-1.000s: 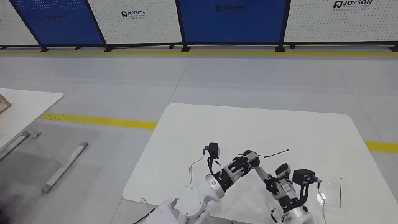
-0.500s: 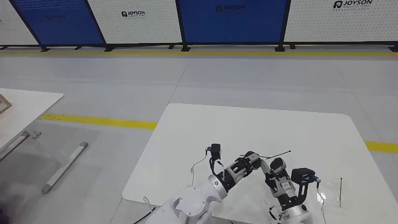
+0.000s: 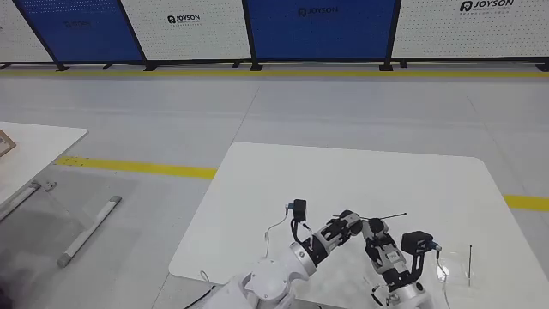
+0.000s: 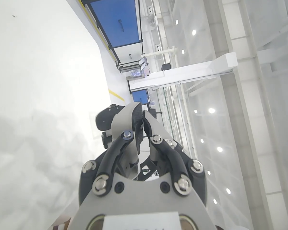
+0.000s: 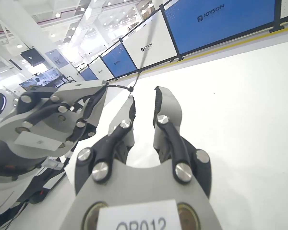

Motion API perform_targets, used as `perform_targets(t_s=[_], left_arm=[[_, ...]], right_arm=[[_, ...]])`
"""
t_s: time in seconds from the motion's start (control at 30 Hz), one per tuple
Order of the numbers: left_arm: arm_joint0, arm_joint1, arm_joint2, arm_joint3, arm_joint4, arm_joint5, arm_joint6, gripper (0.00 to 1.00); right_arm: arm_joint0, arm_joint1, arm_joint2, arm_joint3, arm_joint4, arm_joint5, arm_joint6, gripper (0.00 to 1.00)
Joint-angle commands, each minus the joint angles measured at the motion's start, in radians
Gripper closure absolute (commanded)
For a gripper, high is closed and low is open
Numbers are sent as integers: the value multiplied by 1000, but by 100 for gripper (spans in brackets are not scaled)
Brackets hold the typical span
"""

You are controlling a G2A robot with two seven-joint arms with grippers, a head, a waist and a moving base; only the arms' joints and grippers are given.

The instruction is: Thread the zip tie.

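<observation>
Left tool (image 5: 105, 87): fingers are pressing together, clamping one end of the thin black plastic zip tie (image 5: 120, 87). The left wrist view is showing the same tool (image 4: 143, 117) with its pads meeting at the tips.

Zip tie: a short stretch is running from the left tool to the tie's small square head, and a long strap is rising away from the head at a steep angle. In the top view the tie (image 3: 383, 217) is showing as a fine dark line over the near part of the flat white desk (image 3: 343, 172), between the two arms.

Right tool (image 5: 144, 95): fingers are standing apart, gripping nothing. One fingertip (image 5: 130, 101) is sitting just beside the tie's head; I cannot tell whether it is touching.

A second thin black strip (image 3: 469, 264) is lying on the desk near its right edge, well apart from both tools.
</observation>
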Motion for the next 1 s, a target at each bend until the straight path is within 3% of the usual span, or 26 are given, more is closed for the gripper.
perform_targets(t_s=[0.0,0.33,0.43,0.67,0.8,0.97], left_arm=[[-1,0,1,1,1,-1,-1,100],[1,0,-3,0,7,-3,0,100],[3,1,-3,-1,8,-3,-2,100],[1,-1,1,4,10,0,-1,100],[-2,-1,4,8,10,0,-2,100],[-6,-3,6,13,11,2,-1,100]], right_arm=[[-2,0,0,-4,-1,0,0,78],[6,-3,-11,-1,0,9,-6,78],[4,-3,-9,-4,-1,12,-8,85],[5,-4,-9,-5,0,18,-6,87],[5,-4,-9,-5,2,19,-8,100],[6,-5,-10,-4,2,20,-9,100]])
